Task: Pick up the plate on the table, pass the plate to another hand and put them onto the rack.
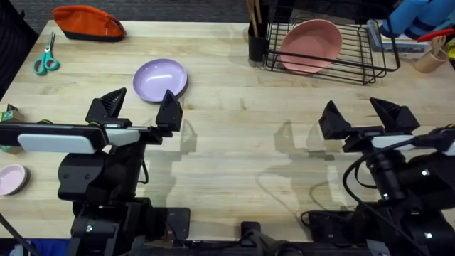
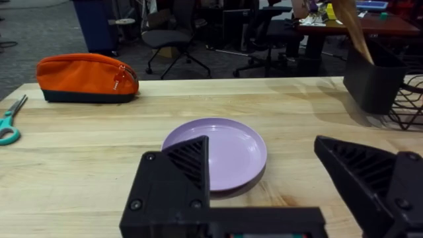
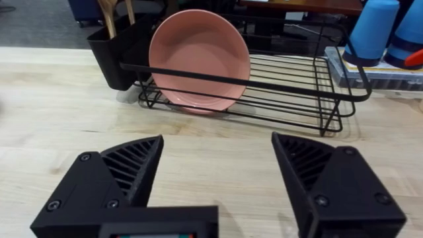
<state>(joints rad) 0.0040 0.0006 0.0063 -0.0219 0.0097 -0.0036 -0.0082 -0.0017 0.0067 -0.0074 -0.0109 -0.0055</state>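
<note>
Overhead view has the lavender plate [image 1: 161,79] lying flat on the table [image 1: 234,135], toward the far left side, not touching anything else. The left gripper [image 1: 139,108] hangs just on the near side of it, spread wide open with nothing in it; one fingertip looks like it overlaps the plate's near edge from above, but the left wrist view shows the plate [image 2: 217,153] sitting out ahead between the two black fingers [image 2: 177,185], so I can't say it's actually touching. Right gripper [image 1: 360,114] is over on the right side of the table, also wide open and empty, well apart from the plate. The black wire rack [image 1: 370,60] sits at the far right edge, and a pink plate [image 1: 310,45] already leans upright inside it; the right wrist view looks straight at that rack [image 3: 330,99] and pink plate [image 3: 199,61]. A black utensil cup [image 1: 257,47] stands just beside the rack's left end. Other stuff around: an orange pencil case [image 1: 87,23] at the far left, teal scissors [image 1: 45,60] near it, and a tiny pale pink dish [image 1: 12,179] at the left edge.
</note>
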